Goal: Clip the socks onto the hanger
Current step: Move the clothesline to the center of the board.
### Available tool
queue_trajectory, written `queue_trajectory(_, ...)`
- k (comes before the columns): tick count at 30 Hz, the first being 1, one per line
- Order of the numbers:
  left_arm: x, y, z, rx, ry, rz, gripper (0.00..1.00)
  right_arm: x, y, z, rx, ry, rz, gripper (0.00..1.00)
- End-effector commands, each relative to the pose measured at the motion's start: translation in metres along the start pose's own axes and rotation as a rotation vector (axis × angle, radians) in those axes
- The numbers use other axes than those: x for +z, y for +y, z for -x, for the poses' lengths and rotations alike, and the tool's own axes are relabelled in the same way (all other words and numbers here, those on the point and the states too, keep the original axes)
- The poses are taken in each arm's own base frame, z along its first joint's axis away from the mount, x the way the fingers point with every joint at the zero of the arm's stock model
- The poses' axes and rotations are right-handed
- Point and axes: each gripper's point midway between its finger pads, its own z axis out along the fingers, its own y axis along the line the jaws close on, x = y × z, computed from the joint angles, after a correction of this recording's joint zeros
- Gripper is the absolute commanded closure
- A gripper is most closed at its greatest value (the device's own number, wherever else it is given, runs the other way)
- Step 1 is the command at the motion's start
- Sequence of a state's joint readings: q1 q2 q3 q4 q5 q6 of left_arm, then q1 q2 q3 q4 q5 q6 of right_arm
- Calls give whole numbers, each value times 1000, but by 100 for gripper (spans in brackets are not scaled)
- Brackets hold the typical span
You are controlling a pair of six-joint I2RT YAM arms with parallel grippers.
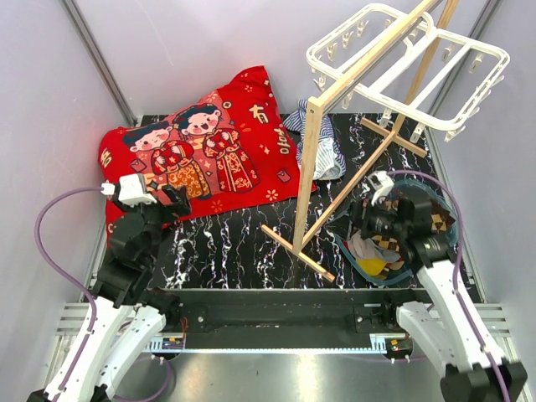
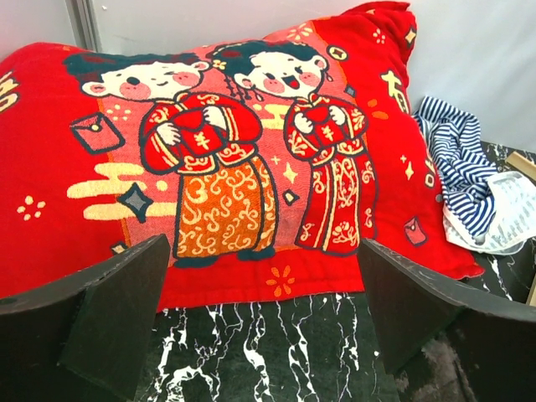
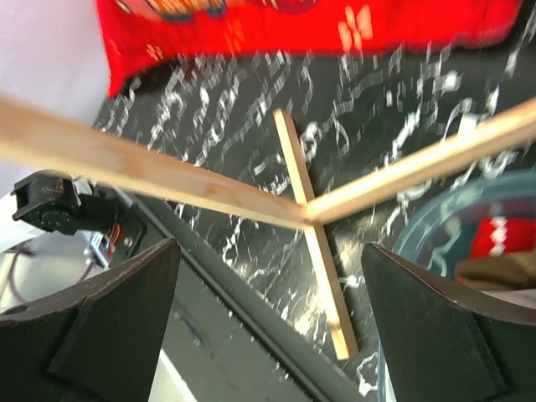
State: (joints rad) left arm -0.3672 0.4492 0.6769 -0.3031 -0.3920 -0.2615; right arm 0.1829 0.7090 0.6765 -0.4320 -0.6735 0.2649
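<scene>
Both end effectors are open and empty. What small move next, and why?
Probably shift the right end effector toward the basin and down onto a checkered sock: it's open, empty, and aimed at the wooden rack, with the socks just beside it.

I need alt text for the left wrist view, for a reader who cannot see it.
The open left gripper faces a red cushion printed with two cartoon figures, on a black marbled table. A striped cloth lies right of it.

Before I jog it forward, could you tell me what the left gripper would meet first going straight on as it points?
Probably the red cartoon-print cushion, lying ahead of the open left gripper; the exact gap is unclear.
</scene>
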Motion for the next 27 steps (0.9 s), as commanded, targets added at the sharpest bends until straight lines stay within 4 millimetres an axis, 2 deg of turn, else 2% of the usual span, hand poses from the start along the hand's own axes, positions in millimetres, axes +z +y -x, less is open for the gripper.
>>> queue_trajectory(1,1,-6,15,-1,-25,-23,1,15,4,-13,69,94,63,0)
queue_trajectory(5,1,-7,15,-1,-21,-26,1,26,20,-26,14,158,133,0)
queue_trajectory(10,1,-7,15,-1,-21,-22,1,31,37,-30,-55,103,220,0)
queue_trajectory(12,1,-7,14,-1,-18,-22,1,34,43,-24,-75,41,264,0)
queue_trajectory(13,1,-7,14,-2,-19,-24,1,36,49,-14,-108,-11,290,0)
queue_trajectory(16,1,-8,14,-1,-17,-27,1,44,60,-4,-146,-58,351,0)
queue_trajectory(18,2,-7,13,1,-13,-23,1,52,70,10,-191,-94,391,0)
queue_trajectory(19,2,-7,13,0,-11,-24,1,55,82,14,-224,-107,433,0)
queue_trajectory(23,2,-7,13,-1,-13,-23,1,80,107,26,-297,-115,489,0)
queue_trajectory(27,2,-7,13,-4,-13,-23,1,108,120,40,-339,-158,482,0)
